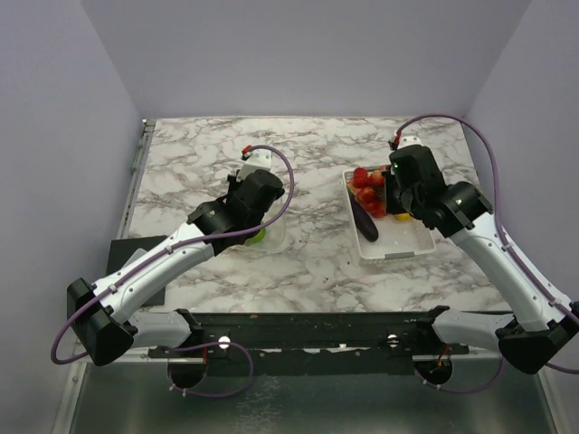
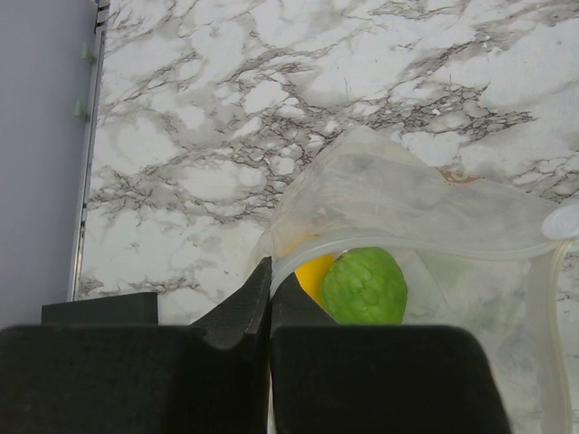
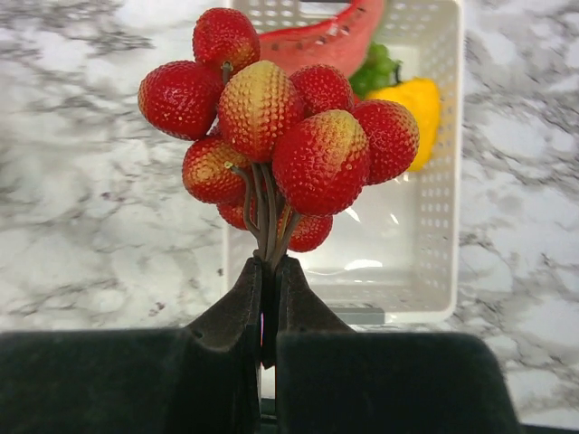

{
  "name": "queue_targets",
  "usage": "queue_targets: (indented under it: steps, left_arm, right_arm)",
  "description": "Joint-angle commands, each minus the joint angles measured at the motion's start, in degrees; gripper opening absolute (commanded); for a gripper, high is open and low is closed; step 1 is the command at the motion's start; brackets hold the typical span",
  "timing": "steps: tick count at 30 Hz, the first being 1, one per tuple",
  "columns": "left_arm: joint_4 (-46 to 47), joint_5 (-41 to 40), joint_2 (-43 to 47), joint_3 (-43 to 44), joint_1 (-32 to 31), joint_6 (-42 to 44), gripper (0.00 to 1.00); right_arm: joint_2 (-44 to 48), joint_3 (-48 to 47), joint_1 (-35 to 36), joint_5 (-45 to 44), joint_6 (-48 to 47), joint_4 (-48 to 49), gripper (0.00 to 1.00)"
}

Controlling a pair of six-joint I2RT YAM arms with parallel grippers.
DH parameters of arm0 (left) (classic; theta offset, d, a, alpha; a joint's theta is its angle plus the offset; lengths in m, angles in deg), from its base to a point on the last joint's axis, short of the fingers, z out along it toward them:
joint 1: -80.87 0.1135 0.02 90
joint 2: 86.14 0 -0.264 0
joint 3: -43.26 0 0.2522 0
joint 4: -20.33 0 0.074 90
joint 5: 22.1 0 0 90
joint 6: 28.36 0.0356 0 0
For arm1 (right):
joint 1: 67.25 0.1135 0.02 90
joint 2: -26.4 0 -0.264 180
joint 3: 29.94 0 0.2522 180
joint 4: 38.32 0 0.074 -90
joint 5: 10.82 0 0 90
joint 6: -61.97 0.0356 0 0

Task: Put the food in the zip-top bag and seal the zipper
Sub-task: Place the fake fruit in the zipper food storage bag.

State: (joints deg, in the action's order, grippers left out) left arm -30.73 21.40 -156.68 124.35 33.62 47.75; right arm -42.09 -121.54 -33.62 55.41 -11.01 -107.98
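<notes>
The clear zip-top bag (image 2: 407, 199) lies on the marble table, left of centre, with a green custard apple and a yellow lemon (image 2: 314, 274) inside. My left gripper (image 2: 270, 271) is shut on the bag's mouth edge, beside the whitish zipper (image 2: 543, 316). My right gripper (image 3: 269, 267) is shut on the stem of the red berries (image 3: 271, 127) and holds them above the white basket (image 3: 448, 181). A watermelon slice (image 3: 326, 45), green grapes (image 3: 375, 68) and a yellow piece (image 3: 416, 108) lie in the basket. A purple piece (image 1: 365, 222) lies there too.
The basket (image 1: 398, 253) stands right of centre on the table. A dark flat pad (image 1: 127, 246) lies at the near left under the left arm. A metal rail (image 1: 136, 172) runs along the left table edge, and walls enclose three sides.
</notes>
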Motion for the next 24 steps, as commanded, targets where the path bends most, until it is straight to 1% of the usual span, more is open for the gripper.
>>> queue_targets:
  steps: [1,7,10,17,24]
  left_arm:
    - [1.18,0.30,0.77,-0.55,0.31,-0.02,0.00]
    - [1.18,0.51,0.61,-0.45,0.49,-0.08,0.00]
    - [1.18,0.74,0.59,-0.43,0.66,-0.09,0.00]
    - [1.18,0.75,0.59,-0.31,1.17,-0.41,0.00]
    - [1.26,1.33,0.76,-0.27,1.78,-0.73,0.00]
  right_arm:
    - [2.42,-2.92,-0.23,12.85,-2.52,3.72,0.01]
    - [3.83,-4.49,-0.18,28.95,-2.98,7.57,0.01]
    - [4.10,-5.30,-0.20,34.62,-2.98,8.69,0.01]
    - [4.58,-5.70,-0.01,44.91,-2.27,11.29,0.01]
    - [4.12,-4.94,1.14,49.70,-1.17,12.87,0.01]
